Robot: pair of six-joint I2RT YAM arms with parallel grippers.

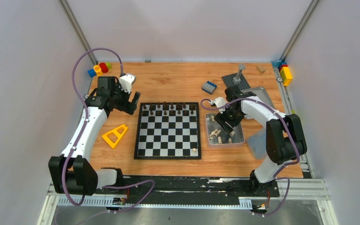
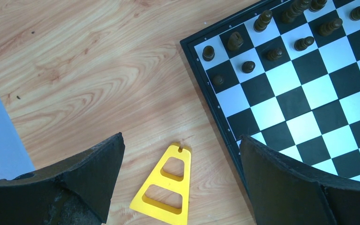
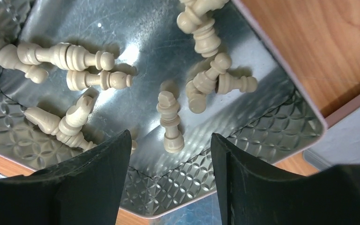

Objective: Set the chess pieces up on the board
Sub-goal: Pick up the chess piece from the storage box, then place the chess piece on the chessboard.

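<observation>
Nearest the arm bases, the board (image 1: 168, 136) lies flat in the middle of the wooden table (image 1: 178, 84), between the two arms. One cream piece (image 1: 195, 151) stands alone on the board's near right corner. The dark pieces (image 1: 171, 109) are lined up along the two far rows.

Just left of the board there's a yellow triangle-shaped plastic thing (image 2: 178, 152) lying flat on the wood. The left gripper (image 2: 180, 139) hangs above the bare wood farther back than that with its jaws spread wide and nothing between them.

On the right, a metal tin (image 3: 262, 126) sits just beside the board, and the rest of the cream pieces (image 3: 89, 79) are in it, lying on their sides in a jumble. The right gripper (image 3: 169, 137) is down over the tin with its jaws apart, one on each side of a cream piece lying flat on the tin floor. Neither jaw looks like it's touching that piece.

Farther back are a blue brick (image 1: 209, 86) and a grey studded plate (image 1: 234, 80). A few coloured bricks (image 1: 100, 69) sit in the far left corner, and more (image 1: 285, 72) in the far right corner.
</observation>
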